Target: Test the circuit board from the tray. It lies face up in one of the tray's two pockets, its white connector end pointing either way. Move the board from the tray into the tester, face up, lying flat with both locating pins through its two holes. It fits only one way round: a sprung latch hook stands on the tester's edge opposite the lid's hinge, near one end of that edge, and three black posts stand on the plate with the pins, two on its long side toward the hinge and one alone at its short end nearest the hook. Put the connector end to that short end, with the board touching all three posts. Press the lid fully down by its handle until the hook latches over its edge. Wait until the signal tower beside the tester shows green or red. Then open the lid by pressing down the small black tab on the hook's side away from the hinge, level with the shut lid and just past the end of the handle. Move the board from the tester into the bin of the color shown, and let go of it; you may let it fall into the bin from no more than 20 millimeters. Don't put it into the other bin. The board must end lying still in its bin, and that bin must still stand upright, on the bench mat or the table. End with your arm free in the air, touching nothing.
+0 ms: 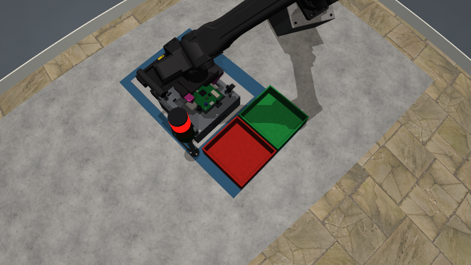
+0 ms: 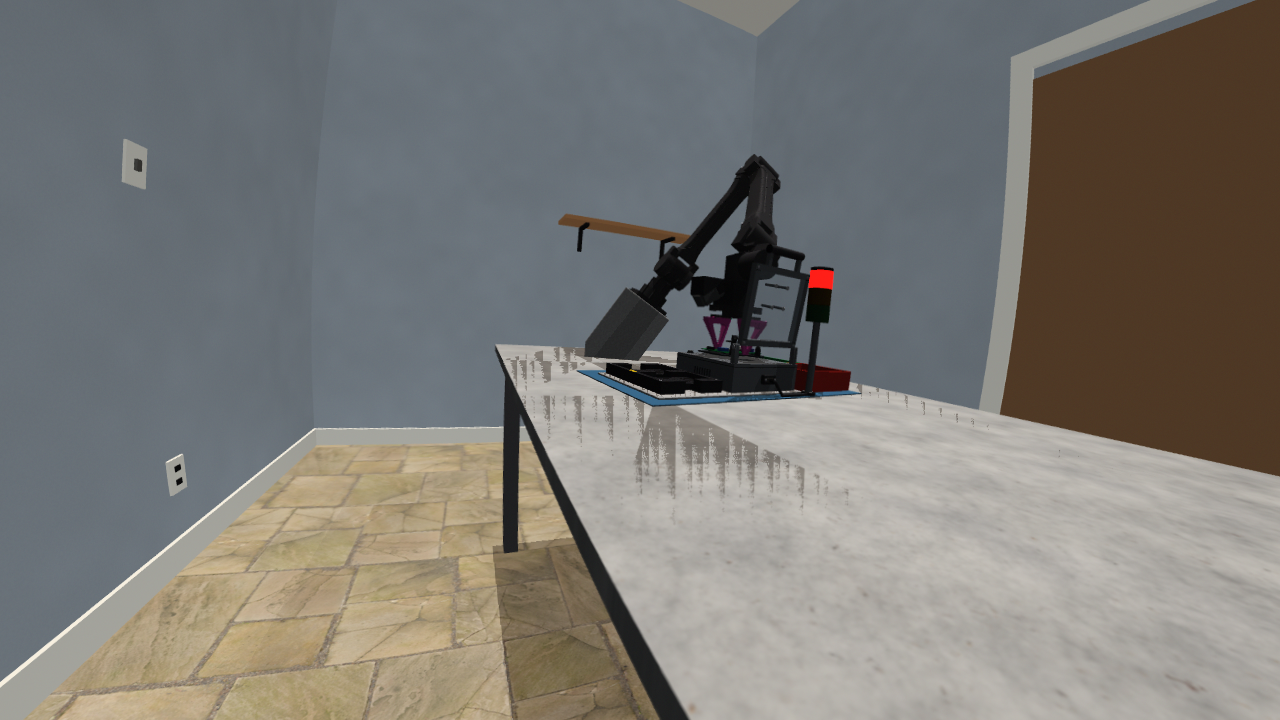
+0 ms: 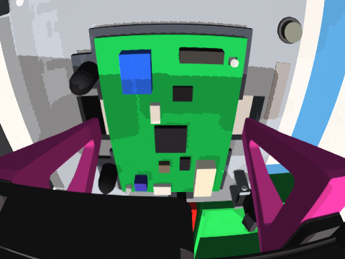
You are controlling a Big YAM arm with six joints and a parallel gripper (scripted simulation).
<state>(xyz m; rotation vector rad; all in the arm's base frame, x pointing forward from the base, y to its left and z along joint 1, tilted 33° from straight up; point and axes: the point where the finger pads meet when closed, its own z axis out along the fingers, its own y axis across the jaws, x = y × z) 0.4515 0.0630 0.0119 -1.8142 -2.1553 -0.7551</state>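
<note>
The green circuit board (image 1: 207, 96) lies face up on the tester's plate (image 1: 201, 112), also in the wrist view (image 3: 168, 115), its white connector (image 3: 206, 181) at the near end. The tester lid (image 2: 776, 308) stands open. My gripper (image 3: 172, 126) with magenta fingers is open and empty, just above the board, one finger on each long side; it also shows in the exterior view (image 2: 735, 328). The signal tower (image 1: 179, 122) glows red. The red bin (image 1: 239, 151) and the green bin (image 1: 273, 115) stand side by side to the right of the tester.
The black tray (image 2: 664, 376) lies on the blue mat (image 1: 210, 164) on the far side of the tester. Black posts (image 3: 83, 79) stand at the board's left side. The hook (image 3: 244, 197) stands near the right finger. The arm's base (image 1: 303, 16) is at the table's far edge.
</note>
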